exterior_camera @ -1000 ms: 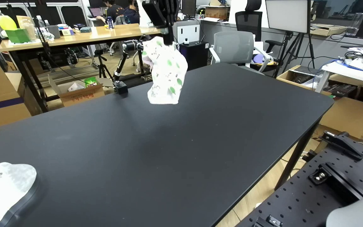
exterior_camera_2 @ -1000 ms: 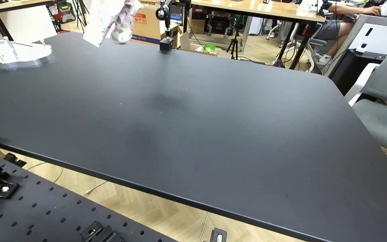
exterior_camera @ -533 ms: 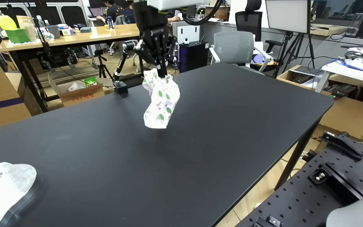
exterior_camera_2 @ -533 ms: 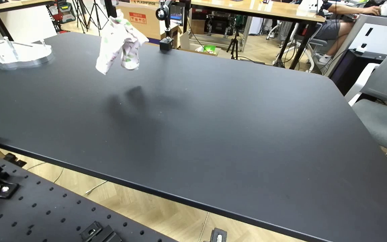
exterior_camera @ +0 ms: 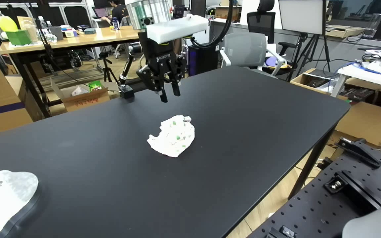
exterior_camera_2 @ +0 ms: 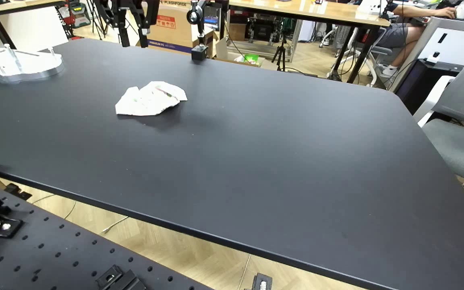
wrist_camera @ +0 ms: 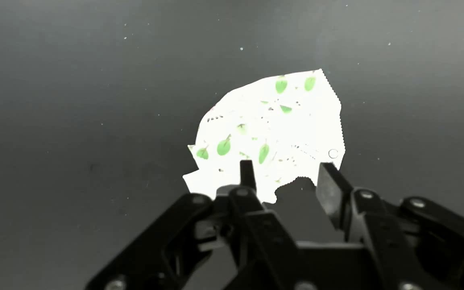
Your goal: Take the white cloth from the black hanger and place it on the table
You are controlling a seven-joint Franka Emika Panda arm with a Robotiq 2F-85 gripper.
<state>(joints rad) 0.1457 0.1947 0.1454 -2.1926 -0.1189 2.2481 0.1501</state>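
Observation:
The white cloth with green leaf prints lies crumpled on the black table [exterior_camera: 111, 185]. It shows in both exterior views, as the cloth [exterior_camera: 174, 137] and the cloth [exterior_camera_2: 147, 100], and in the wrist view as the cloth [wrist_camera: 296, 129]. My gripper [exterior_camera: 170, 96] is open and empty, above the cloth and apart from it. It also shows at the top of an exterior view as the gripper [exterior_camera_2: 134, 43]. In the wrist view the open gripper [wrist_camera: 286, 163] has its fingertips overlapping the near part of the cloth. No black hanger can be clearly made out.
A black jointed stand [exterior_camera: 126, 91] is fixed at the table's edge; it also shows as the stand [exterior_camera_2: 199, 52]. A pale plate with metal pegs [exterior_camera: 12, 188] lies on the table. A black perforated board [exterior_camera: 322, 198] stands beside the table.
The cloth hung from the shut gripper, came down toward the table, and now lies on it, let go. The gripper has come lower overall and is now open.

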